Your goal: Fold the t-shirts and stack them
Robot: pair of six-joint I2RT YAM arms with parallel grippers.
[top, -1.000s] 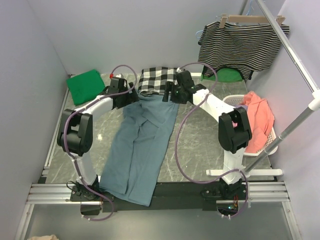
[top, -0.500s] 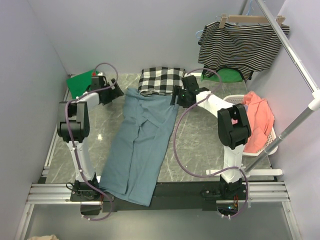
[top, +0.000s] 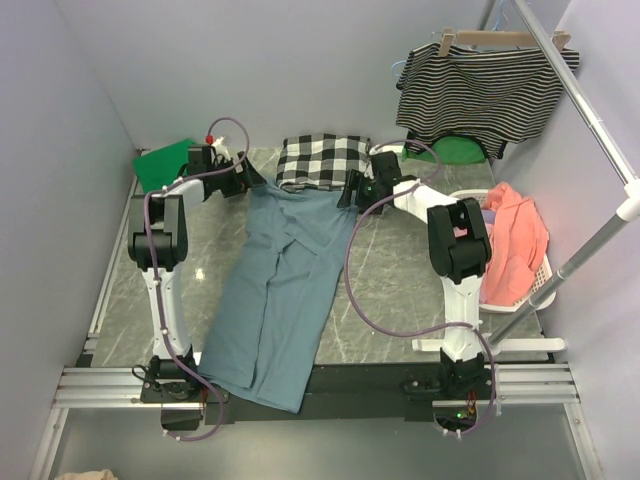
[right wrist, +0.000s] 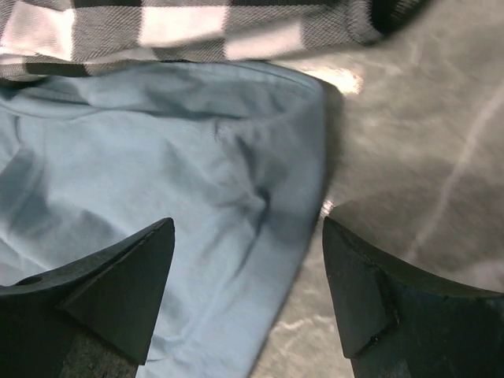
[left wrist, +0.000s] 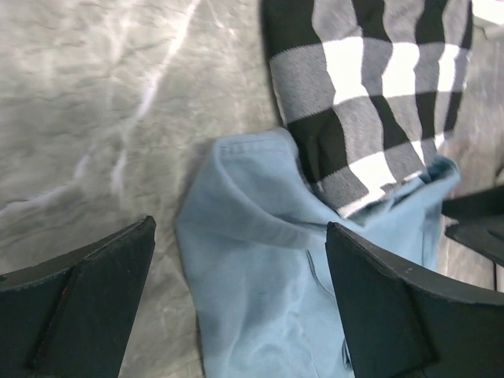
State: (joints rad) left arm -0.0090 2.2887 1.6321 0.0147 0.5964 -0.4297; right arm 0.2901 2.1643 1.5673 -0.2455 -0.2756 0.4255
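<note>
Right now the slate-blue t-shirt [top: 285,290] lies as a long strip down the middle of the bench [top: 400,290]. Its far end is against the checked cloth [top: 320,160], and its near hem reaches the dark rail [top: 370,380] by the arm bases. The green t-shirt [top: 165,165] sits well apart, in the far left corner.

Both claws are released and hold nothing. The left claw [top: 250,180] hangs over the far left corner of the blue shirt with its jaws spread to either side of that corner. The right claw [top: 350,190] is spread the same way over the far right corner.

The likely next step is to pinch those two corners, and the checked cloth is the main hazard. In the left wrist view it touches, and seems to overlap, the shirt's rumpled collar edge, so a claw closing slightly too far back could take both fabrics. Lifting would then drag the checked cloth along.

The corners are bunched into several layers. A shallow bite may catch only the top layer, and the strip would fall open. If one claw grips deeper than the other, the fold will probably skew. The near hem could also snag on the rail as the shirt is pulled.
</note>
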